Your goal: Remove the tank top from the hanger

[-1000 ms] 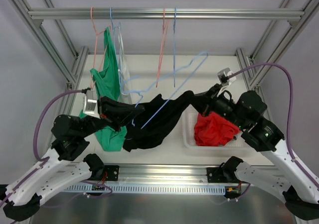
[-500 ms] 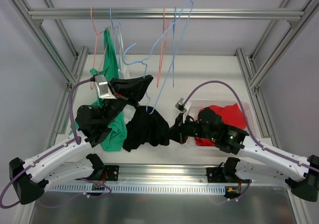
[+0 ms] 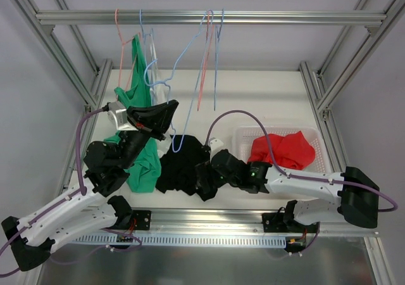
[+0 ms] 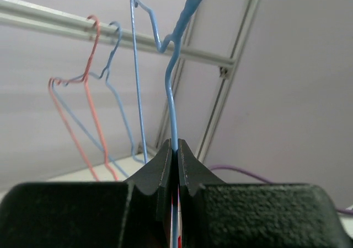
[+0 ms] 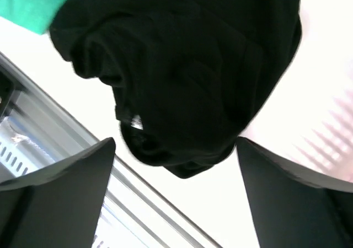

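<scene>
The black tank top [image 3: 177,169] lies crumpled on the white table, off the hanger. My left gripper [image 3: 169,111] is shut on the bare blue wire hanger [image 3: 193,76], one shoulder of which reaches up toward the top rail [image 3: 285,18]. In the left wrist view the blue hanger wire [image 4: 171,93] runs up out of the shut gripper [image 4: 175,147]. My right gripper [image 3: 204,182] hovers open at the tank top's right edge. In the right wrist view the open gripper [image 5: 175,143] straddles the tank top [image 5: 182,66], and neither finger touches the cloth.
A green garment [image 3: 140,95] hangs on a hanger at the left, down to the table. Pink and blue empty hangers [image 3: 204,63] hang from the rail. A white basket [image 3: 243,139] at the right holds a red cloth [image 3: 283,150]. The table's metal front edge [image 5: 60,149] runs close by.
My right gripper opened and let go of the black tank top, which dropped onto the table. The left gripper swung the blue hanger so one shoulder now reaches up toward the rail.
</scene>
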Robot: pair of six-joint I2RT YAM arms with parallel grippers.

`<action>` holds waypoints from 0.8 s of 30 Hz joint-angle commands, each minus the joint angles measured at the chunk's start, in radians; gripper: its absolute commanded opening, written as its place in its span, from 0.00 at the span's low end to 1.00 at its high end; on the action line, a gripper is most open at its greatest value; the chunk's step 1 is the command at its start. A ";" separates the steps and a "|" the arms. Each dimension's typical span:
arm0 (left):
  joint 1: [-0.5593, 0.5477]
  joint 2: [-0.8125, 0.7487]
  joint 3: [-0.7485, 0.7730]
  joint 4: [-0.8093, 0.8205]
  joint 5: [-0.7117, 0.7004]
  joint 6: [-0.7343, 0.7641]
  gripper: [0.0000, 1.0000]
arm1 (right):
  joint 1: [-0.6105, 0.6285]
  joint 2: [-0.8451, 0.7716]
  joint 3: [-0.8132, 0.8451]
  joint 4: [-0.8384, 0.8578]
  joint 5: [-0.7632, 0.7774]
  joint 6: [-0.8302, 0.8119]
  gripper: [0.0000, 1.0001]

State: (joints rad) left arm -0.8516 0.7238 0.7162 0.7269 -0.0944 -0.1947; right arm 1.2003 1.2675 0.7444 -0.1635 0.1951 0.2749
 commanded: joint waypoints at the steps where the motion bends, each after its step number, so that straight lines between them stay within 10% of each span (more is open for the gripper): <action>1: -0.007 -0.058 0.034 -0.185 -0.134 -0.034 0.00 | 0.018 -0.026 0.062 0.016 0.064 0.004 1.00; 11: -0.015 -0.100 0.012 -0.426 -0.298 -0.051 0.00 | 0.018 -0.166 0.033 -0.021 0.096 -0.017 0.99; 24: 0.026 0.627 0.909 -0.957 -0.427 -0.037 0.00 | 0.022 -0.430 0.061 0.001 -0.181 -0.037 1.00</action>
State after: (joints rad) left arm -0.8551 1.2911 1.4715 -0.1047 -0.4973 -0.2386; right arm 1.2156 0.9165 0.7647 -0.1944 0.1188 0.2527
